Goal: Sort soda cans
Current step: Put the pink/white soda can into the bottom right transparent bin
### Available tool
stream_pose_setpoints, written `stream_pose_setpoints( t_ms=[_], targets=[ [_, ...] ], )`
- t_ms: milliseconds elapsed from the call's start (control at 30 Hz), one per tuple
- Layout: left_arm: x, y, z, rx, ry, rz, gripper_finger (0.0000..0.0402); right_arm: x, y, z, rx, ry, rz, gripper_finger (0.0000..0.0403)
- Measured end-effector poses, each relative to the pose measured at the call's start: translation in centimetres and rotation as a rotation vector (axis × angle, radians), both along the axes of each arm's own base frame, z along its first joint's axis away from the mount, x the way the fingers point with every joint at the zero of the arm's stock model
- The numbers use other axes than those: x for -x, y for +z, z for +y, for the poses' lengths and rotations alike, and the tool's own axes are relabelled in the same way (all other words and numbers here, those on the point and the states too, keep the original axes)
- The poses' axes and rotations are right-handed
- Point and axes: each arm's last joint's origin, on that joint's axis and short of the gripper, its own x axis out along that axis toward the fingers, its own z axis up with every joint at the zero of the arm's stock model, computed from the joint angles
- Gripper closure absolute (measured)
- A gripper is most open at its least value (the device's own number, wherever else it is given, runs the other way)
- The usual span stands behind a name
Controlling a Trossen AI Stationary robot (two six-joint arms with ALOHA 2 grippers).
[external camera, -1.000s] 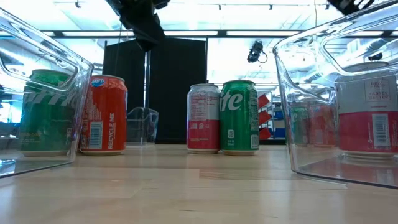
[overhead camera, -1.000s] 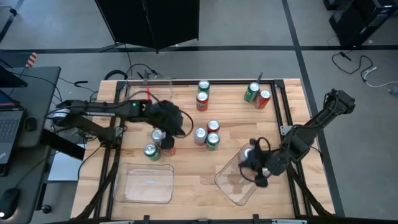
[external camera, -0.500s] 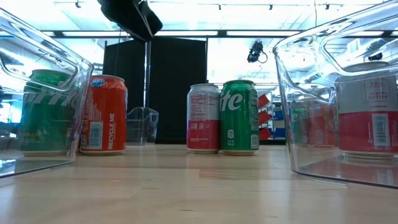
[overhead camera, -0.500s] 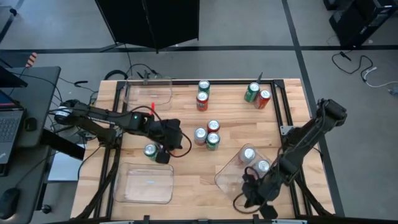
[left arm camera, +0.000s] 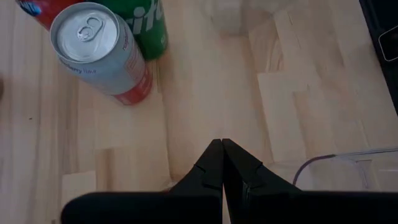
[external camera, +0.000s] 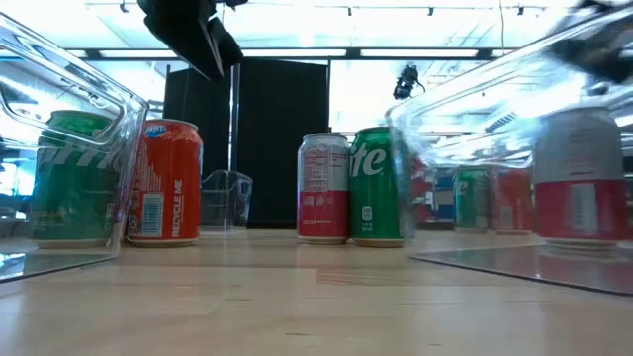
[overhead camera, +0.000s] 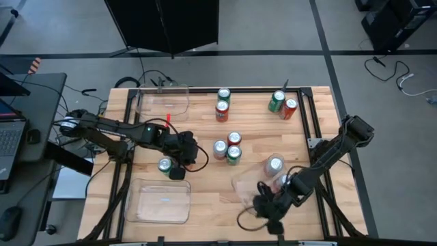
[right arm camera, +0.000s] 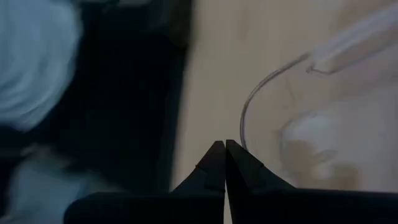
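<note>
My left gripper (left arm camera: 222,144) is shut and hovers over bare wood (overhead camera: 179,171) beside a green can (overhead camera: 164,165). A red can (external camera: 163,182) stands next to that green can. A silver-white can (left arm camera: 102,53), a green can (overhead camera: 233,154) and a red can (overhead camera: 234,139) stand together mid-table. My right gripper (right arm camera: 224,145) is shut at the near rim (right arm camera: 249,112) of the right clear tray (overhead camera: 249,183). That tray holds a silver-white can (overhead camera: 274,164) and a second can partly hidden behind the arm. My right gripper has its shut fingertips at the near rim of the right tray (right arm camera: 245,124), coming from the table's near side. Whether they touch the rim I cannot tell. The tray's walls look tipped and blurred in the low view (external camera: 475,109).
Two green-and-red pairs stand by the far edge (overhead camera: 222,102) (overhead camera: 283,104). A clear tray lies near-left (overhead camera: 160,200) and another far-left (overhead camera: 164,102). Black frame rails run along the table's sides (overhead camera: 311,130).
My right gripper has drawn back out of the right tray toward the near edge, then moved left. The tray has shifted toward the table's left, and its walls have tipped. My left gripper has moved toward the near edge, staying above the table.
</note>
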Motion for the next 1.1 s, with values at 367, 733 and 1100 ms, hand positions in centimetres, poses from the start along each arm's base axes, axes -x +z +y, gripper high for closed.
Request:
stream_pose_setpoints(
  t_ms=[367,733,1100],
  targets=[
    [-0.7,2.3,1.7,0.136,0.312,-0.054,0.0400,-1.4,5.0,-3.0,0.284,-0.081,-0.187,0.0403],
    [-3.0,0.3,5.0,0.239,0.243,-0.003,0.0388,4.9,8.1,-4.7,0.482,-0.223,-0.315,0.0403],
    [-5.7,-0.6,4.7,0.279,0.176,-0.004,0.0236,5.5,7.4,-5.3,0.483,-0.249,-0.321,0.0403]
  ],
)
